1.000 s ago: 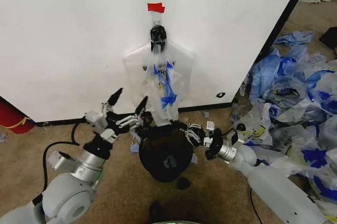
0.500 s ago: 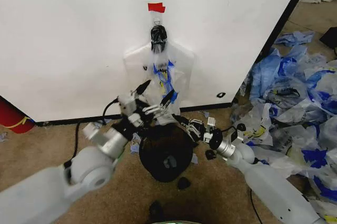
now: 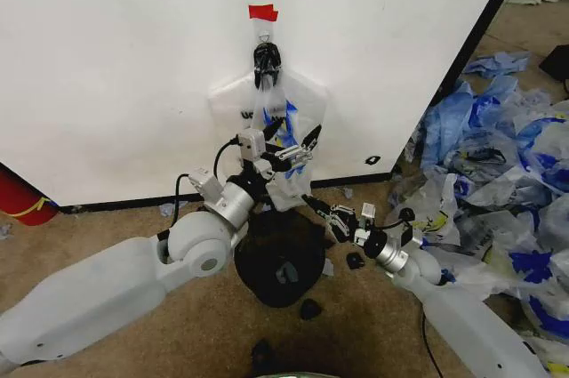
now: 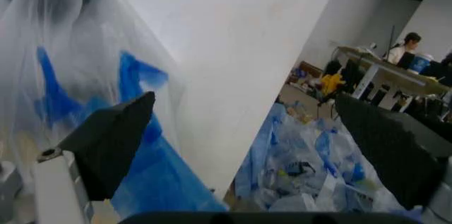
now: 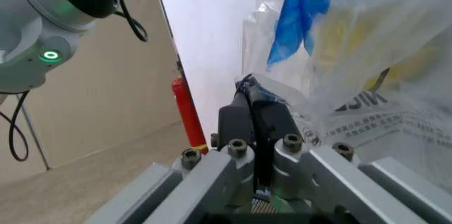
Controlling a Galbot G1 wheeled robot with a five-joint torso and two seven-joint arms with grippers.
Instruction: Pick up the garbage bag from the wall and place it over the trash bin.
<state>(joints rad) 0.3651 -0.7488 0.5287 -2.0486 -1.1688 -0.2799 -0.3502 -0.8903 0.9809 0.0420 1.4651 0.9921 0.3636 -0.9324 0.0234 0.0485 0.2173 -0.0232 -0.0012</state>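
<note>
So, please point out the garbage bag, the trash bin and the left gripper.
garbage bag (image 3: pixel 307 98), head view, upper right panel.
trash bin (image 3: pixel 280 258), head view, mesh wall.
left gripper (image 3: pixel 290 145), head view, between fingertips.

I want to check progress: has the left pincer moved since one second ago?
Yes. The left pincer moved from near the trash bin rim toward the wall, and is now open at the hanging garbage bag, closer to the red tape.
</note>
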